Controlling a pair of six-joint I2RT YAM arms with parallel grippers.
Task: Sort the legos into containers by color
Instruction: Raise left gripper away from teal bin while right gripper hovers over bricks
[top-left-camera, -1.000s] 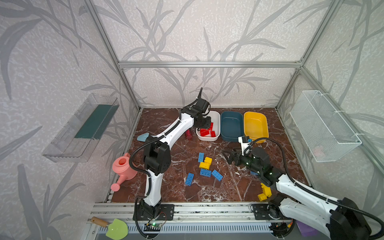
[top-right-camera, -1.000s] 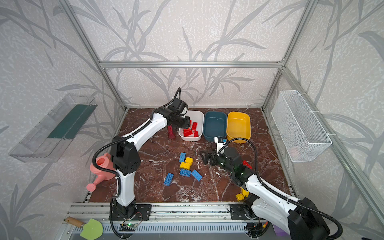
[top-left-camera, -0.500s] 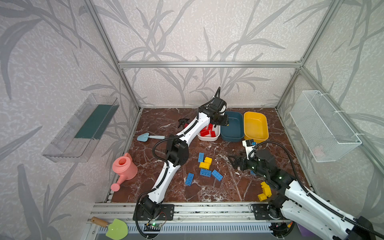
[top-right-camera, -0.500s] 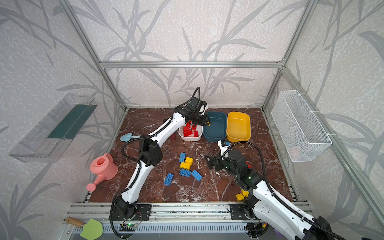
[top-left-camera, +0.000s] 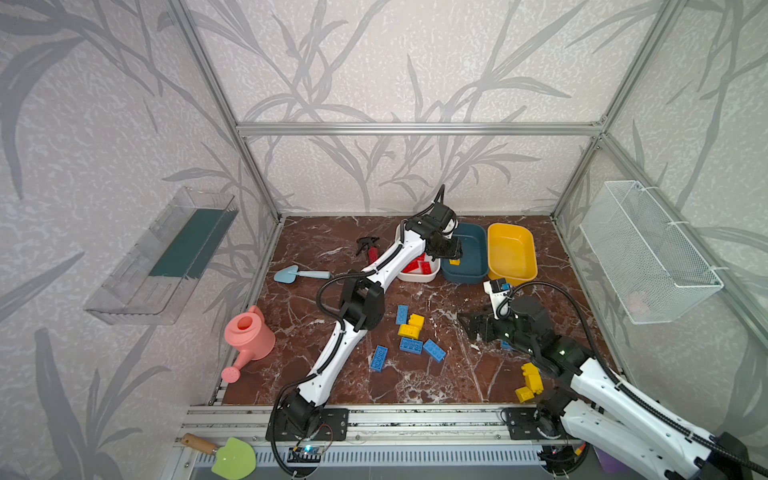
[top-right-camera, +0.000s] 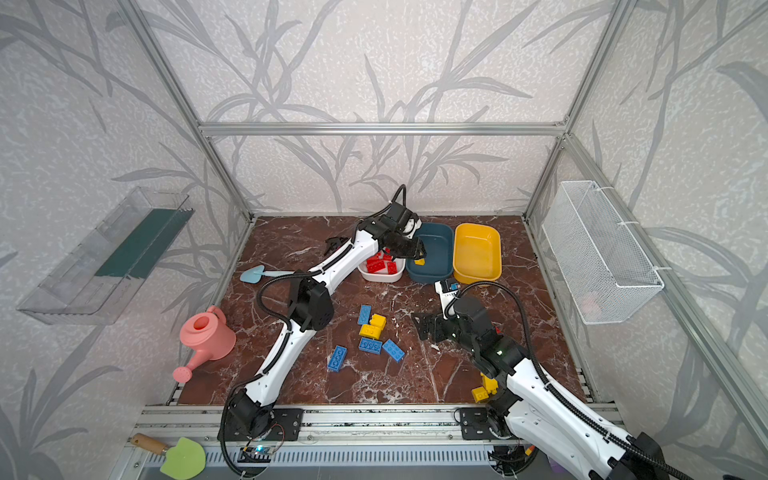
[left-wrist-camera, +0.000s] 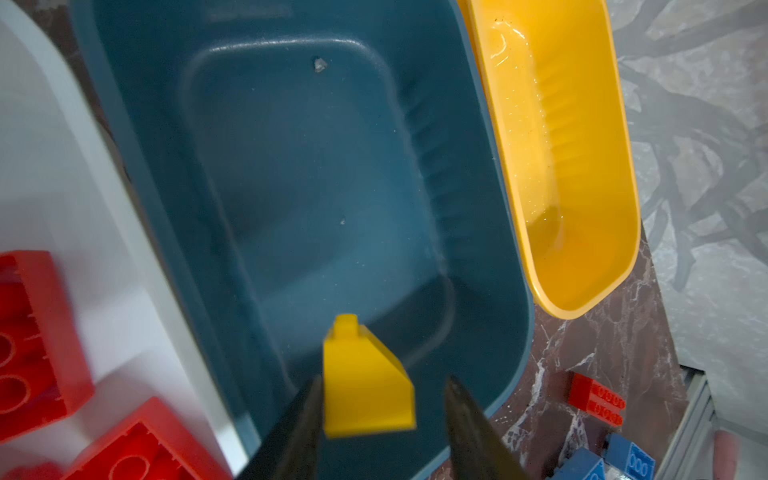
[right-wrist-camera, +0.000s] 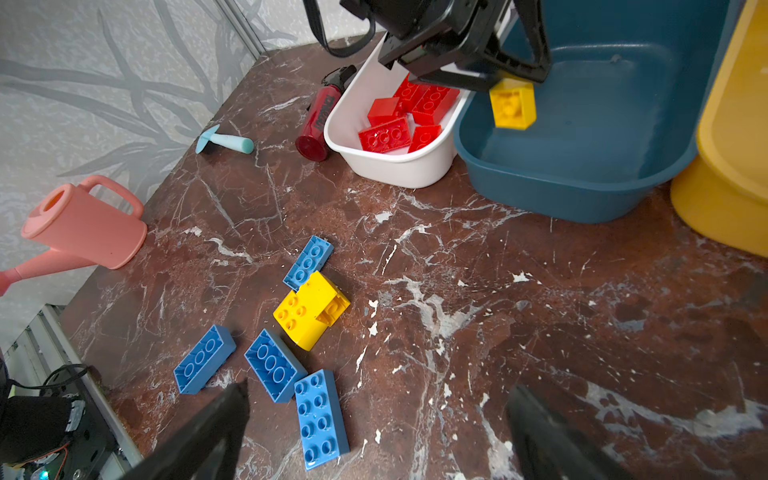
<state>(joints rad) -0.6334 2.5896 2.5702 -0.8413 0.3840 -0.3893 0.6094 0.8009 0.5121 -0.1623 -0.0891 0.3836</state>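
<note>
My left gripper (top-left-camera: 451, 251) (left-wrist-camera: 382, 380) hangs open over the near end of the dark teal tub (top-left-camera: 469, 276) (left-wrist-camera: 291, 166). A small yellow lego (left-wrist-camera: 365, 386) (right-wrist-camera: 512, 104) sits just below its fingertips in the air, touching one finger with a gap to the other. The white tub (top-left-camera: 417, 277) (right-wrist-camera: 395, 170) holds several red legos (right-wrist-camera: 386, 135). Only bare plastic shows in the yellow tub (top-left-camera: 511, 249). My right gripper (top-left-camera: 467, 326) (right-wrist-camera: 378, 390) is open and empty, low over the table beside loose blue legos (right-wrist-camera: 322, 415) and a yellow one (right-wrist-camera: 311, 309).
A dark-red spray bottle (right-wrist-camera: 320, 120) lies left of the white tub. A pink watering can (top-left-camera: 249, 336) and a teal trowel (top-left-camera: 291, 274) sit at the left. More yellow legos (top-left-camera: 532, 378) lie by the right arm's base. A wire basket (top-left-camera: 648, 249) hangs on the right wall.
The left arm swung right from beside the white tub to over the teal tub, then its jaws opened off the yellow lego. The right gripper drifted slightly right, still open.
</note>
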